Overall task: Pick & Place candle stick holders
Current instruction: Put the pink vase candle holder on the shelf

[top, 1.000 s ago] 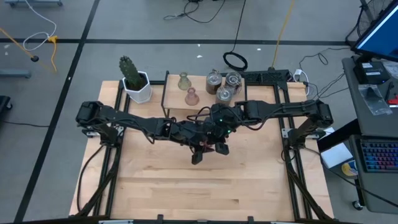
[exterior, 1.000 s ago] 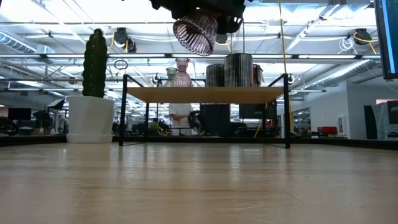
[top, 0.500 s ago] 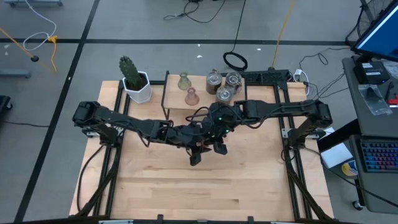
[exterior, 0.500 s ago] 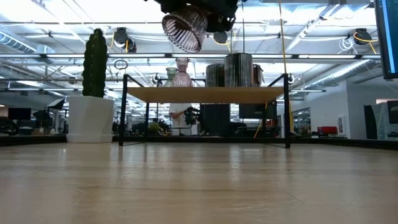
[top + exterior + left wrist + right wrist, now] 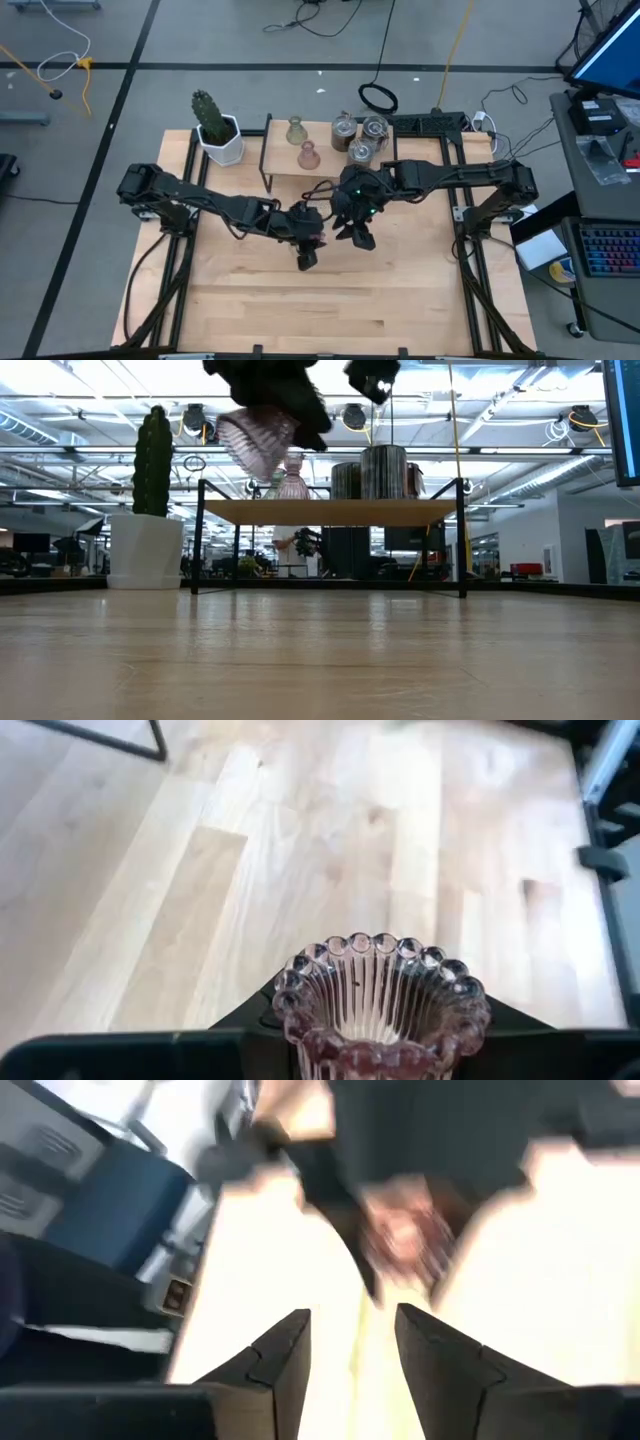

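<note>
My left gripper (image 5: 306, 252) hangs over the middle of the table, shut on a pink ribbed glass candle stick holder (image 5: 380, 990) with a beaded flared rim. In the low view that holder (image 5: 255, 442) hangs tilted, high above the boards. My right gripper (image 5: 358, 238) stands open just to its right, with nothing between its fingers (image 5: 352, 1350). On the raised shelf (image 5: 280, 172) at the back stand a pale green holder (image 5: 295, 130), another pink one (image 5: 308, 155) and three silvery ones (image 5: 360, 135). My left gripper pinches the pink holder by its narrow end (image 5: 345, 1055), one finger on either side. The fingers slant down from the table's left. The wide base points away from the gripper and down toward the boards, and the holder is lifted clear and tilted.
A cactus in a white pot (image 5: 215, 125) stands at the back left beside the shelf. Black frame rails (image 5: 185, 230) run along both sides of the table. The wooden boards (image 5: 320, 310) toward the near edge lie bare.
My left gripper has carried the pink holder away from my right gripper, toward the table's left and a little down. The holder has tipped, so its wide base now faces down and leftward. My right gripper has stayed in place.
</note>
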You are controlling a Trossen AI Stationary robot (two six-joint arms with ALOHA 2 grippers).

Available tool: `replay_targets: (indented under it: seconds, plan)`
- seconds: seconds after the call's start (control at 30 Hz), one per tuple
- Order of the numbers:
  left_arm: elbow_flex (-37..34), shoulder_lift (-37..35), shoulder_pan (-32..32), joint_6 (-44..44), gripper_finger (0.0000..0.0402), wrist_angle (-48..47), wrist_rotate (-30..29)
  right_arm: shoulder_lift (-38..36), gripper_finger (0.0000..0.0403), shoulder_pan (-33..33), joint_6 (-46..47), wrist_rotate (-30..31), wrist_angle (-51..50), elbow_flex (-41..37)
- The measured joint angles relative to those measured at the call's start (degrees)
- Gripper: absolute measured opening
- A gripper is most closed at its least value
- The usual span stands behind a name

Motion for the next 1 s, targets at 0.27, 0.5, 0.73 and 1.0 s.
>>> replay_targets:
  seconds: [0.27, 0.5, 0.73, 1.0]
  plan:
    - [0.39, 0.11, -1.66, -5.82, 0.0120, -5.30, -5.44, -2.78, 0.0164, -1.24, 0.52, 1.31, 1.89, 0.09]
    - [0.31, -2.55, -3.31, -10.59, 0.0120, -6.03, -25.62, -4.78, 0.0159, -1.57, -0.37, 2.21, 0.65, 0.23]
    - [0.50, -9.67, -5.59, -11.12, 0.0120, -8.58, -59.11, -6.42, 0.0156, -1.49, -1.60, 3.04, -0.69, 0.15]
    - [-1.30, -8.77, -2.77, -14.19, 0.0120, -8.46, -77.32, -7.65, 0.0155, -1.44, -5.04, 4.53, -0.28, 0.22]
